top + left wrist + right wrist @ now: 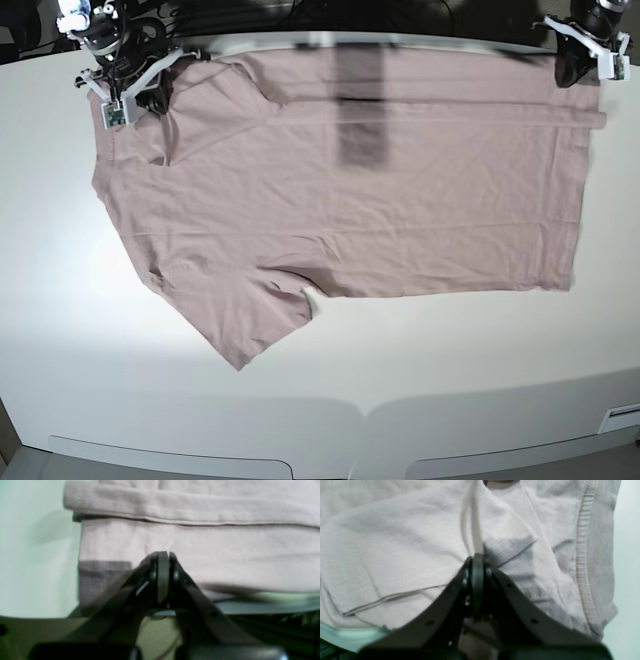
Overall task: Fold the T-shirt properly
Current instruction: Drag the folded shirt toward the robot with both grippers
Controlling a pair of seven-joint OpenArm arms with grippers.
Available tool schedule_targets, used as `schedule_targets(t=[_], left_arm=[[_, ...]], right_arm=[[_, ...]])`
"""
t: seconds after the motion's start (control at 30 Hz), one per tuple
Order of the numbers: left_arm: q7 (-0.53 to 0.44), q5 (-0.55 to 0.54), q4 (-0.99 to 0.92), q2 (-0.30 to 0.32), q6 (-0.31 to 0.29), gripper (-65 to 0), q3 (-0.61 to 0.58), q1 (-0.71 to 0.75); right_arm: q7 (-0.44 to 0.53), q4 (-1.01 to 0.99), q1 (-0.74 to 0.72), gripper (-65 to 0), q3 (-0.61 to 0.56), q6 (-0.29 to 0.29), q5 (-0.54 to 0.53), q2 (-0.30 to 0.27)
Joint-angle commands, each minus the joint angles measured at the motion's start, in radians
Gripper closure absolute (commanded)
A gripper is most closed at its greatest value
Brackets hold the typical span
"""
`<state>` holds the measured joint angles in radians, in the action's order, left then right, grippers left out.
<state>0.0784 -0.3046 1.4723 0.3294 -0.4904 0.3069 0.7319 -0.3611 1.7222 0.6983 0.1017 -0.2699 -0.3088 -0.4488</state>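
- So the T-shirt (400,200) is lying sideways across the surface (450,350), body and hem toward the left arm's side, one sleeve (250,325) poking out toward the base camera.
- A long strip along its far side is already turned back over the body. To me that's an early side fold, so loads left to do.
- Right gripper (477,557): jaws clenched, and a pleat of cloth runs right into the tips by the folded-over sleeve bit, so I read it as pinching the shirt. Probably to pull or set that corner.
- Left gripper (163,555): jaws pressed together over the hem end of the far edge. Can't tell if any cloth is caught between them. My guess is it's there to keep that end in line with the other one.
- Risk imo: pulling unevenly skews the strip. The sleeve end looks way more rumpled than the hem end, so I'd flatten that before the next fold.
- Surface is pale and smooth, with the shirt sitting close to its far edge.
- Past that edge it's mostly dark clutter, plus a dull olive-brown patch (156,635) in the left wrist view, too blurry to name.
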Motion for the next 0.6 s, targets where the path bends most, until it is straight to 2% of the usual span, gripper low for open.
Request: schedule_targets(t=[0.0,0.13,0.23,0.33,0.47,0.57], left_arm=[[0.185,0.08,0.005,-0.005,-0.01,0.0,-0.018,0.019],[0.282,0.077,0.111,0.018,-0.01,0.0,-0.018,-0.026],[0.303,0.076,0.181,0.04,-0.002,0.0,-0.018,-0.05],[0.315,0.076,0.231,0.066,0.057,0.0,-0.018,-0.072],[0.379,0.061,0.28,0.108,0.086,0.0,-0.018,-0.093],[0.386,0.061,0.317,0.151,0.149,0.0,-0.018,-0.092]], right_arm=[[-0.049,0.014,0.011,0.0,0.013,0.016,0.023,-0.011],[-0.054,0.081,0.005,0.0,0.046,0.016,0.022,-0.011],[-0.053,0.119,0.0,0.0,0.073,0.016,0.022,-0.011],[-0.055,0.129,-0.024,0.0,0.095,0.017,0.021,-0.011],[-0.078,0.129,-0.084,0.0,0.107,0.016,0.021,-0.011],[-0.111,0.129,-0.137,0.0,0.107,0.016,0.021,-0.011]])
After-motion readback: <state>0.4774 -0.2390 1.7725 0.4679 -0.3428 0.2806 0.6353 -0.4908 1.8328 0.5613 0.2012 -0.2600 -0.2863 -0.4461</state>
